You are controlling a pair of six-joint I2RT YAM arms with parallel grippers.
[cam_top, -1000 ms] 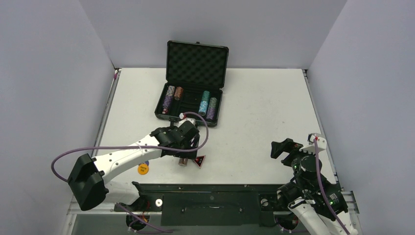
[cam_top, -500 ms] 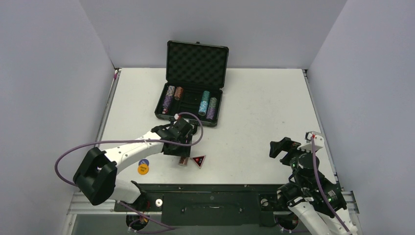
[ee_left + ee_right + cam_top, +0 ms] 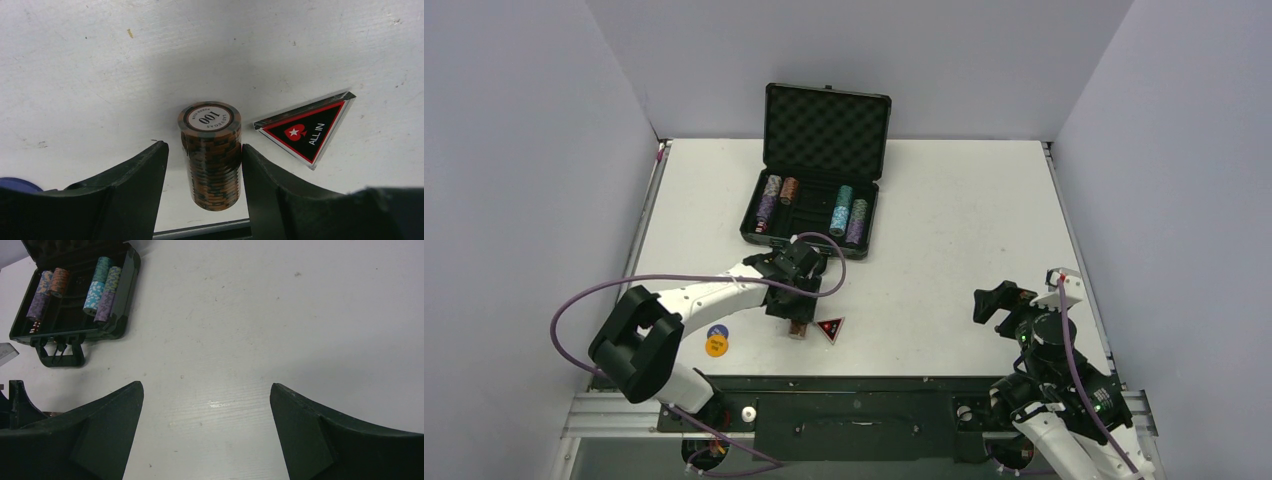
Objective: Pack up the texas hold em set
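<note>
The black foam-lined briefcase (image 3: 826,125) lies open at the table's back, holding purple (image 3: 766,207), brown (image 3: 789,189) and teal (image 3: 842,210) chip stacks and small red dice (image 3: 761,226). It also shows in the right wrist view (image 3: 125,295). A loose brown chip stack (image 3: 212,155) lies on its side on the table beside the black-red triangle (image 3: 305,130). My left gripper (image 3: 202,146) is open and straddles this stack, the right finger close to it and a gap at the left finger. The yellow disc (image 3: 716,346) and blue disc (image 3: 718,331) lie to the left. My right gripper (image 3: 207,390) is open and empty.
The table's near edge and a black metal rail (image 3: 854,400) lie just in front of the loose stack. The left arm's purple cable (image 3: 574,305) loops over the table's left side. Grey walls enclose the table on three sides.
The left arm has swung its elbow inward and lowered its gripper over the loose brown stack. The right gripper shifted slightly left.
</note>
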